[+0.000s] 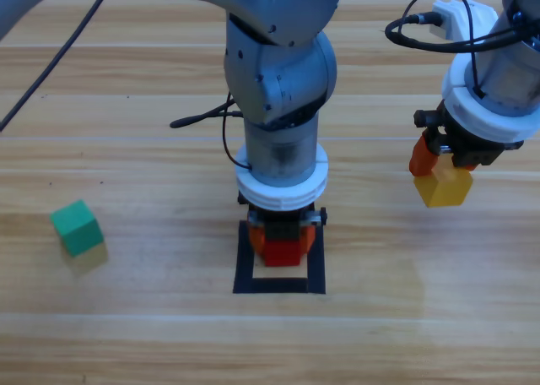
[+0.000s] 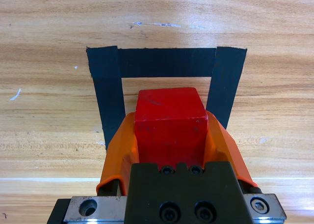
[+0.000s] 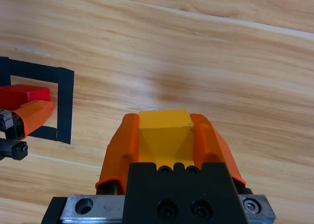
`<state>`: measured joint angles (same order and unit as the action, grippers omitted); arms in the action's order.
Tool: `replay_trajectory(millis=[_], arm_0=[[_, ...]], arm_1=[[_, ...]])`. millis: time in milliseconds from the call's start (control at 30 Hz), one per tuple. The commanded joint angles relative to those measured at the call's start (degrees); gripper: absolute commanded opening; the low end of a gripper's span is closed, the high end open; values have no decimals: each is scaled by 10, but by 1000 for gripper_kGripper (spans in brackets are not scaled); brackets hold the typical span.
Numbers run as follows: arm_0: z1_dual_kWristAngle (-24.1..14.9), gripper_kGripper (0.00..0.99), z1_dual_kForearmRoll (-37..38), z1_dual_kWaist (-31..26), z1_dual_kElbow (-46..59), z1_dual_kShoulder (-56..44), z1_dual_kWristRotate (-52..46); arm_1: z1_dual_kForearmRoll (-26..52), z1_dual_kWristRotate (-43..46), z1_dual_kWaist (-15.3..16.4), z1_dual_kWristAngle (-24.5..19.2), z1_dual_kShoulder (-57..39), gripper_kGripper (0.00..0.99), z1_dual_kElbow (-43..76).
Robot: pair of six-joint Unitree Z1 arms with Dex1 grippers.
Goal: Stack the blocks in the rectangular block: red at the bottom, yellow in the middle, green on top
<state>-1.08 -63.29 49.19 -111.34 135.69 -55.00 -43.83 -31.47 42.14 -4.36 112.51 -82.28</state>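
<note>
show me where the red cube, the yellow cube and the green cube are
red cube [image 2: 170, 120], left wrist view, on its top front face between the left pincer's jaws
yellow cube [image 3: 164, 120], right wrist view, on its top face
green cube [image 1: 78, 227], high view, on its upper face

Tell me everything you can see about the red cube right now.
The red cube is a small, plain, matte bright red block with crisp edges and a faint scuff on its top face. It sits upright and square between the orange jaws of the left gripper, which are shut on its two sides. It is over the opening of the black tape square, inside the outline. Whether its base rests on the table cannot be told.
</note>
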Motion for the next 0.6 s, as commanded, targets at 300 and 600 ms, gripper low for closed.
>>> replay_trajectory(millis=[300,600], arm_0=[[3,413,14,20,12,35,-5],[-1,990,13,20,13,18,-4]], arm_1=[[17,-4,20,-12,40,342,19],[17,-4,22,-12,40,342,19]])
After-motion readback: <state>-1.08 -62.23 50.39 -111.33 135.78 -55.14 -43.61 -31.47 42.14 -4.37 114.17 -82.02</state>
